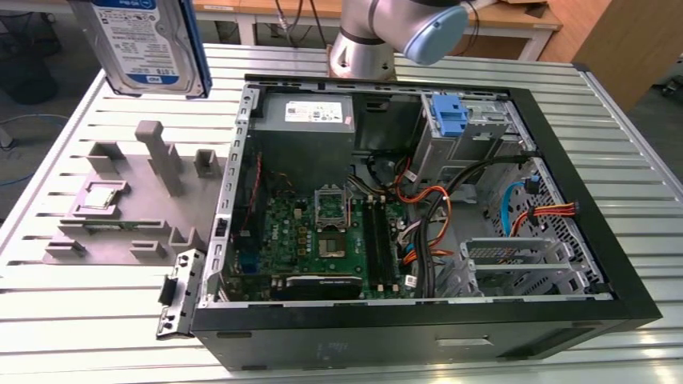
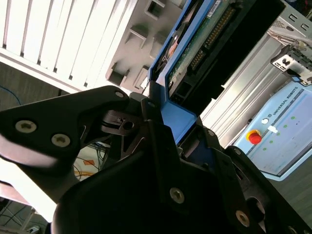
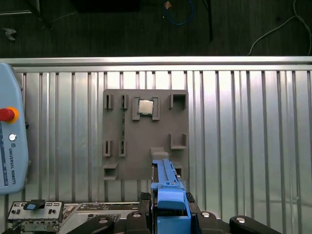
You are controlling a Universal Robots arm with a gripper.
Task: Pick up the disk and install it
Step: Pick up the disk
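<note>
**Disk aloft, clamped in gripper**

Hangs upright, high over the table at the exterior view's left, label facing the camera, above the grey fixture and well apart from the open case. Touches nothing beneath.

Grasped by its blue bracket in the second wrist view: jaws clenched on the frame's edge, black fingers pressing from either side, green circuit board of the drive stretching away beyond them.

Appears edge-on in the first wrist view, blue frame rising out of the gripper over one edge of the fixture, with a chip seated in a pocket farther along it. Beside that, a pendant at the table's edge.

Inside the case: motherboard, orange and black cables, a grey cage at the exterior view's right.
</note>
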